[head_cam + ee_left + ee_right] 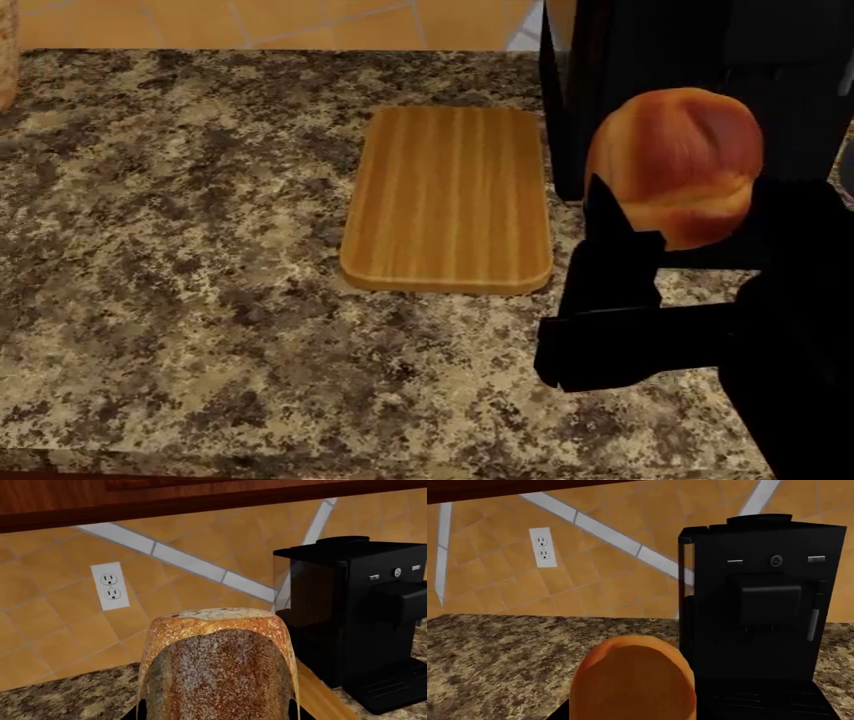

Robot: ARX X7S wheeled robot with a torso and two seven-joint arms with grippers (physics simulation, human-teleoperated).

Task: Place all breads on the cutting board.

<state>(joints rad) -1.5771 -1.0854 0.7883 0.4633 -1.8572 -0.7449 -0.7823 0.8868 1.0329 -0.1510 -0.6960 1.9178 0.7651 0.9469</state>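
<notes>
The speckled tan-brown loaf fills the left wrist view, and my left gripper is shut on it, with dark fingers showing at both of its sides. A strip of the cutting board shows beside the loaf. In the head view the light wooden cutting board lies bare on the counter. My right gripper holds the glossy golden-orange roll in the air just right of the board, in front of the coffee machine. The roll is clamped in the right gripper. My left arm is outside the head view.
A black coffee machine stands on the granite counter right of the board, against the tiled wall. It also shows in both wrist views. A wall socket and a dark wooden cabinet are above.
</notes>
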